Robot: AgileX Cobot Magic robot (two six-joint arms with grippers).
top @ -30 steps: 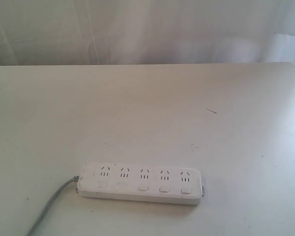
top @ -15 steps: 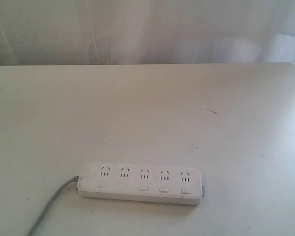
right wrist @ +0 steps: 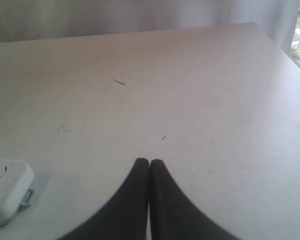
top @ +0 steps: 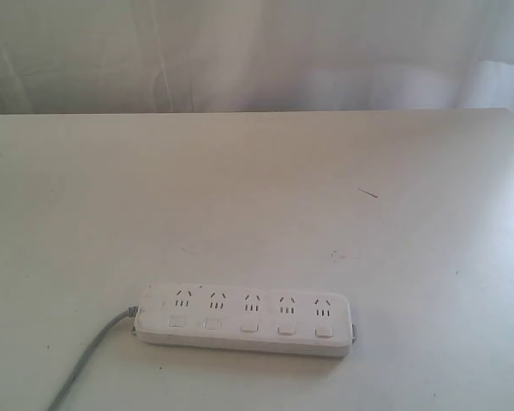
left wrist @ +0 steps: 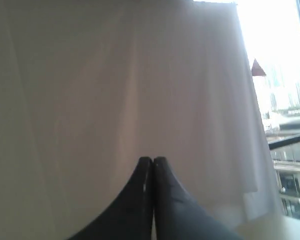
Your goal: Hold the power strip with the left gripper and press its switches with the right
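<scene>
Nearest the front edge of the table (top: 428,171) lies the power strip (top: 244,320), flat and socket-side up, its long side running across the exterior view. The grey cord (top: 90,360) trails off its left end toward the near corner. The five switches (top: 249,325) sit in a row along its near side, one under each socket group, so they face up and can be reached from above. Neither arm shows in the exterior view. The right gripper (right wrist: 149,161) has its jaws pressed together on nothing and hovers over the tabletop, with the strip's cord-free end just off to one side (a closed tip probably suits poking a button). Judging by this, nothing is held or pressed yet. Farther out, the table carries only a thin dark mark (top: 368,193). The left gripper (left wrist: 152,159) is likewise closed and empty. It points at the white curtain (top: 240,51) behind the table with the strip nowhere in its view, so it would have to open and descend before pinning the strip.
</scene>
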